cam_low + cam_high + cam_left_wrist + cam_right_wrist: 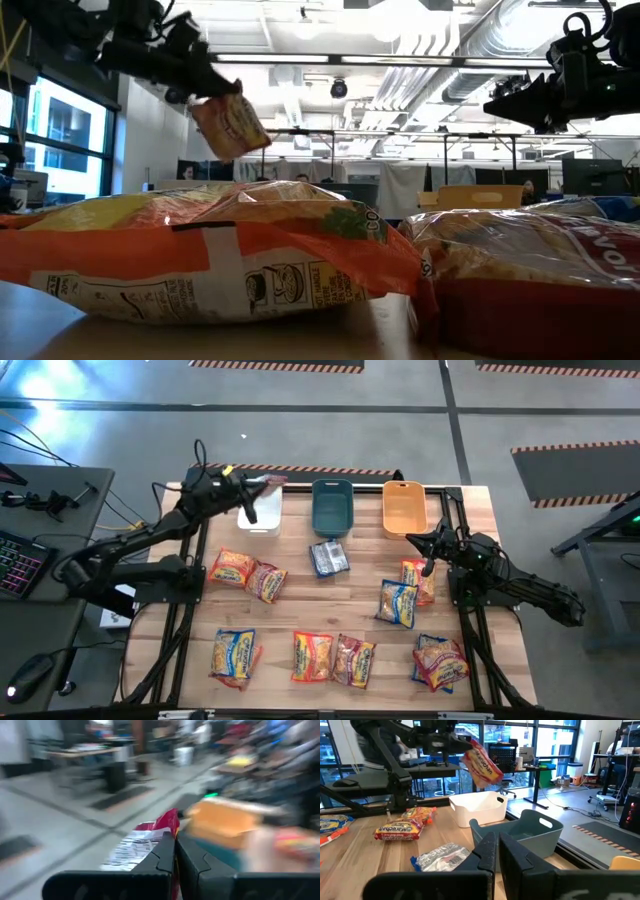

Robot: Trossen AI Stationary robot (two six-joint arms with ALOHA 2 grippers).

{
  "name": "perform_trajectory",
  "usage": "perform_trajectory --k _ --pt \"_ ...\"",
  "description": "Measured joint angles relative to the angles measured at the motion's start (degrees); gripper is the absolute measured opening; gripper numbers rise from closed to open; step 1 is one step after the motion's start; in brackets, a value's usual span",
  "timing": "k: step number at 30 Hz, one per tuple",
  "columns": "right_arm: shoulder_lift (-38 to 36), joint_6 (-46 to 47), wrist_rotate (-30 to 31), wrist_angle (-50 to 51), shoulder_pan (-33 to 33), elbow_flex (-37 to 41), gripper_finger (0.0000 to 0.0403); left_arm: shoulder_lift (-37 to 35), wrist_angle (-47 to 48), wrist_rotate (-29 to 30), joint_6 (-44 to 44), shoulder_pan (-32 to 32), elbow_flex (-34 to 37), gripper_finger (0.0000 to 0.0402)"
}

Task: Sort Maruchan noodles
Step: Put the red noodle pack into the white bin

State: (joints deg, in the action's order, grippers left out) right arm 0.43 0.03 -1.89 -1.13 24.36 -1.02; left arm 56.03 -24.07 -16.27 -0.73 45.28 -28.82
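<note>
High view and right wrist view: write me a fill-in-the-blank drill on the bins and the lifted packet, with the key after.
1. The left gripper holds a pink-red packet above the ____ bin.
2. The middle bin is ____ in colour.
3. The right gripper, empty, hovers nearest the ____ bin.
4. A blue-edged packet lies in front of the ____ bin.

Missing words: white; teal; orange; teal

Table (300, 615): bare wood planks, dark frame rails along both sides.
White bin (262, 512): far edge, leftmost of three.
Teal bin (332, 506): far edge, middle, just beside white.
Orange bin (404, 506): far edge, rightmost.
Keyboard (18, 563): on dark desk left of table.
Mouse (28, 676): same desk, nearer.
</note>
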Motion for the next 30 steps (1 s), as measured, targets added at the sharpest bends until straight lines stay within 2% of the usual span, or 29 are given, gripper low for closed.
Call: perform_trajectory --k 4,9,12,15,17,21,23,26,30 --pt "0.0 0.01 0.0 0.0 -0.01 0.0 0.0004 -1.61 3.55 -5.88 9.23 -4.42 -2.72 0.0" --pt "0.0 0.16 0.0 0.0 -0.01 0.0 0.0004 -3.59 13.01 -7.26 17.67 -12.0 -7.35 0.0" --pt "0.0 0.16 0.0 0.0 -0.01 0.0 0.0004 -3.57 18.2 -3.59 23.45 -16.56 -7.62 0.0" --pt "0.0 0.09 0.0 0.0 -0.02 0.0 0.0004 -2.2 21.1 3.14 27.27 -21.69 -6.04 0.0" --pt "0.0 0.08 0.0 0.0 -0.02 0.0 0.0004 -0.3 18.73 7.38 31.17 -25.68 -3.32 0.0" --pt "0.0 0.09 0.0 0.0 0.0 0.0 0.0004 4.59 1.84 11.23 39.9 -33.33 0.84 0.0" --pt "0.0 0.08 0.0 0.0 0.0 0.0 0.0004 7.37 -3.17 13.14 42.29 -36.49 1.47 0.0" --pt "0.0 0.14 0.0 0.0 -0.01 0.0 0.0004 10.93 -7.0 16.48 42.59 -40.18 1.6 0.0" --pt "0.0 0.11 0.0 0.0 -0.01 0.0 0.0004 14.86 -6.83 22.03 39.75 -42.49 1.96 0.0"
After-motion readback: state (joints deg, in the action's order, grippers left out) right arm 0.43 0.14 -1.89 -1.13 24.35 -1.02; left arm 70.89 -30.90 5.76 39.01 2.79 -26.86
